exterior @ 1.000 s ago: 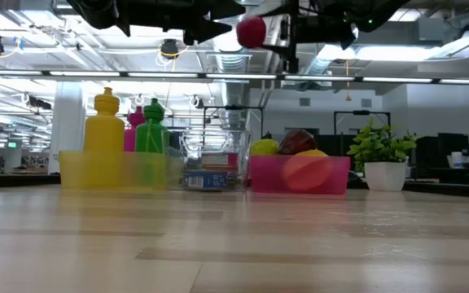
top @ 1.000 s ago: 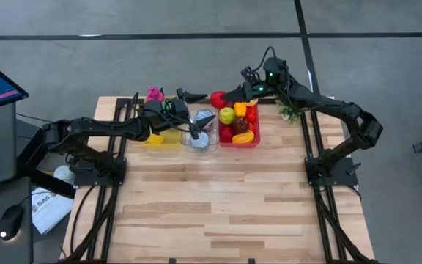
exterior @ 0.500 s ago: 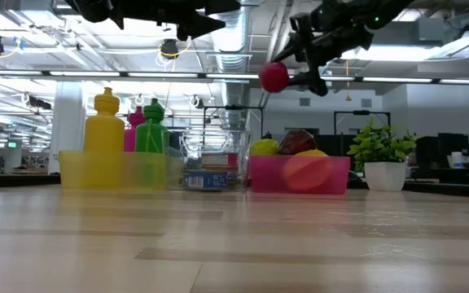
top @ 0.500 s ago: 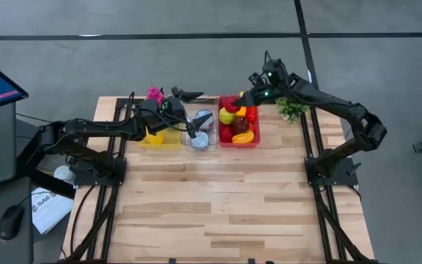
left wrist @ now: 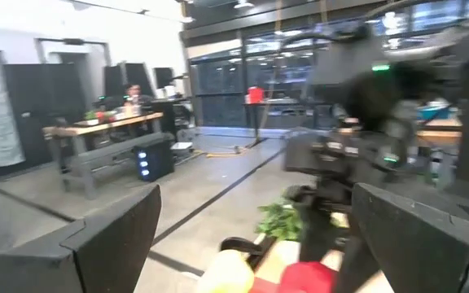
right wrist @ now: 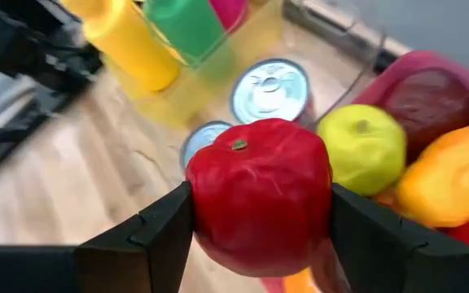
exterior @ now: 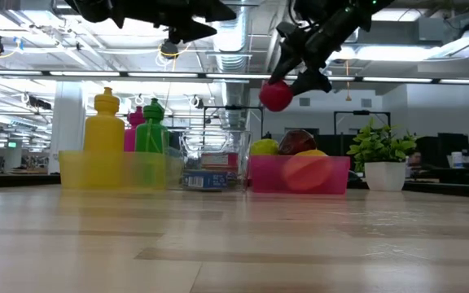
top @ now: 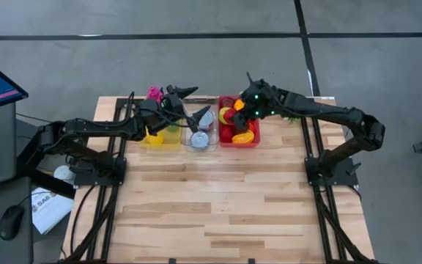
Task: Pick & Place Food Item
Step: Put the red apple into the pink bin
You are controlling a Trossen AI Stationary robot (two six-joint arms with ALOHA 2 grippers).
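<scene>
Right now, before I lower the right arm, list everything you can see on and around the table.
Red apple: one, red, held in the right gripper above the red bin.
Red bin: one, holds a yellow-green apple, a dark red fruit and orange pieces.
Clear bin: one, middle of the row, holds two cans.
Yellow bin: one, left of the row, holds yellow, green and pink bottles.
Potted plant: one, green, right of the red bin.
Table: one, light wood.
Left gripper: open, empty, above the clear bin.
Right gripper: shut on the red apple.
</scene>
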